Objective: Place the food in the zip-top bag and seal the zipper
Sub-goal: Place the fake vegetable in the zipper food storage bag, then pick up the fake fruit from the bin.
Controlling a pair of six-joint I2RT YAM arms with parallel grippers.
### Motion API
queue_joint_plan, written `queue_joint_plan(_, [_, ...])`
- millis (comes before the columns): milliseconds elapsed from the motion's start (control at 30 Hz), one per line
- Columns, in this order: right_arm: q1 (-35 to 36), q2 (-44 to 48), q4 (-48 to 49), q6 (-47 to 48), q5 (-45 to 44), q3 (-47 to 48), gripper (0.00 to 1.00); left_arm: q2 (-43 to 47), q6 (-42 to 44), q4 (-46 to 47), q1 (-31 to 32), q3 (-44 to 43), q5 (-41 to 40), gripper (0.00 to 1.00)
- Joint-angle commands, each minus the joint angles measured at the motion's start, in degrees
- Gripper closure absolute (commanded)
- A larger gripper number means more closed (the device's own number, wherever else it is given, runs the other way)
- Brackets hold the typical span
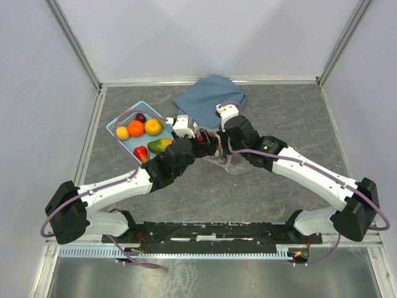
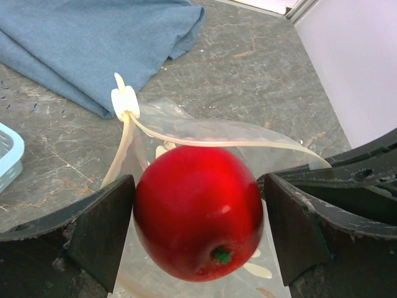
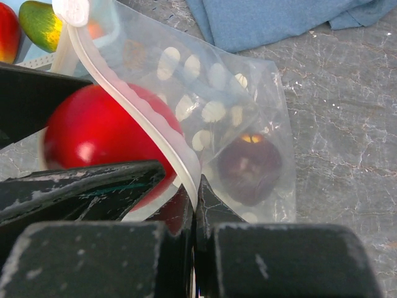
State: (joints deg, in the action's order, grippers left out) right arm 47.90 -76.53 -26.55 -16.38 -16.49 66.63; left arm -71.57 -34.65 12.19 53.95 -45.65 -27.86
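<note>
A red apple (image 2: 198, 211) hangs between the fingers of my left gripper (image 2: 198, 231), right over the mouth of the zip-top bag (image 2: 186, 121). Its jaws stand wide, with a thin gap on the apple's right side. My right gripper (image 3: 198, 192) is shut on the bag's zipper (image 3: 142, 118) strip and holds that edge up. A dark purple fruit (image 3: 251, 167) lies inside the bag. The white slider (image 2: 124, 101) sits at the strip's far end. More food, an orange (image 1: 136, 128) and a green-yellow mango (image 1: 160, 145) among it, lies in the light-blue basket (image 1: 115, 126).
A folded blue cloth (image 1: 211, 99) lies behind the bag, close to both grippers. The basket stands left of it. The two arms cross toward the middle of the grey table (image 1: 279, 118). White walls close the table in on three sides.
</note>
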Motion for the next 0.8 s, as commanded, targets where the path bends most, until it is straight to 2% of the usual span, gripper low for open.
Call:
queue_joint_plan(0, [0.18,1.72,3.19,-1.01,0.72,0.58,0.98,-0.86,0.41,-2.4,0.36,-4.05,-4.83,0.08])
queue_joint_plan(133, [0.18,1.71,3.34,-1.19,0.54,0.17,0.98,-0.45,0.04,-3.52,0.32,-4.19,-4.86,0.04])
queue_joint_plan(300, [0.2,1.56,3.39,-1.28,0.5,0.14,0.98,1.0,-0.71,-7.01,0.29,-5.16,-4.84,0.04])
queue_joint_plan(767, [0.18,2.03,3.82,-0.14,-1.56,-0.76,0.98,13.18,-0.64,-25.94,0.06,-6.88,-9.07,0.03])
